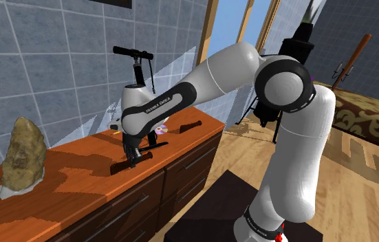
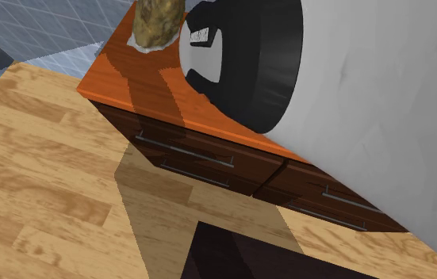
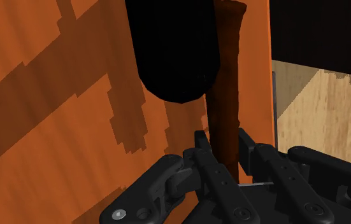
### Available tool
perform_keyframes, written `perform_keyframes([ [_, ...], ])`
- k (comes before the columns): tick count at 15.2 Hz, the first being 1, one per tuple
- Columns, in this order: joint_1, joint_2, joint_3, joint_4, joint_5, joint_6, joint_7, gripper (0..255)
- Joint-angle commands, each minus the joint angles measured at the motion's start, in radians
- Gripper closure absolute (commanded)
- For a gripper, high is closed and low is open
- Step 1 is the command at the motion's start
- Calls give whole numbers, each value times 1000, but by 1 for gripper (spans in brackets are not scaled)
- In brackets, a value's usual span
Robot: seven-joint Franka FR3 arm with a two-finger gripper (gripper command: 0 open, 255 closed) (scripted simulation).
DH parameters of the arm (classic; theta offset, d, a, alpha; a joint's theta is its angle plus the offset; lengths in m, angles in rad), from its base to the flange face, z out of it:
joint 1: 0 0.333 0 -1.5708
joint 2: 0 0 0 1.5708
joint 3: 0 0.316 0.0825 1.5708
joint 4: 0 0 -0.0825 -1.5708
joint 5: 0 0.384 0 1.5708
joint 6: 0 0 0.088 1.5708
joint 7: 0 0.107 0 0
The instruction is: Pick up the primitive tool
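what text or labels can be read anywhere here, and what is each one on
"FRANKA EMIKA": white letters on the dark forearm band of the arm.
Label at the arm's base: too small to read.
White marks on the arm's dark joint: not readable.
Brown tool, orange dresser top: no writing.

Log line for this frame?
phase: grasp | tool: shut on brown stick | stick: on orange dresser top | lift: not yet
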Motion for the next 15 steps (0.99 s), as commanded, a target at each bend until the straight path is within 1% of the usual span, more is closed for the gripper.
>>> perform_keyframes([
  [1,0,-16,0,6,-1,-22,2,255],
  [13,-1,-105,-2,63,-8,-168,15,255],
  [15,-1,-106,-2,64,-8,-169,16,255],
])
